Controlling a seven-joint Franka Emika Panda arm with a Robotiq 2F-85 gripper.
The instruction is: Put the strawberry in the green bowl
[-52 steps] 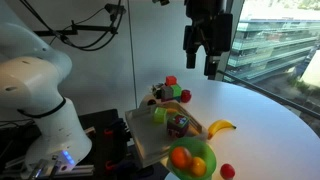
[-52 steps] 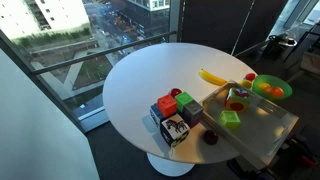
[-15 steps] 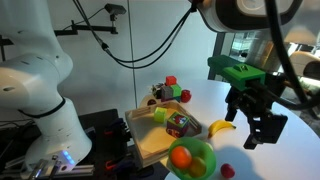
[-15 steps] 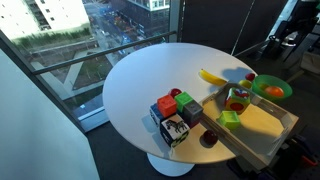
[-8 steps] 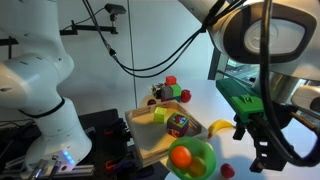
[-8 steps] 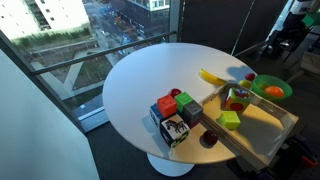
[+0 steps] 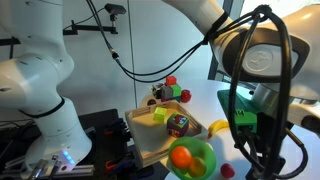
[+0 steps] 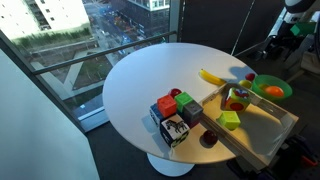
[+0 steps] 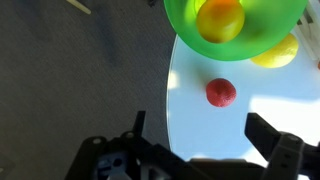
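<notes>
In an exterior view strawberry on white table, lower right, just beside green bowl, in an exterior view strawberry near bowl at right edge, wrist view: gripper at bottom, jaws wide apart, holding nothing, strawberry mid-frame, just below bowl, apart from fingers

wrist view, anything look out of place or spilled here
Nothing spilled or damaged. The strawberry lies loose on the white table, near its edge and apart from the green bowl, which holds an orange ball.
</notes>
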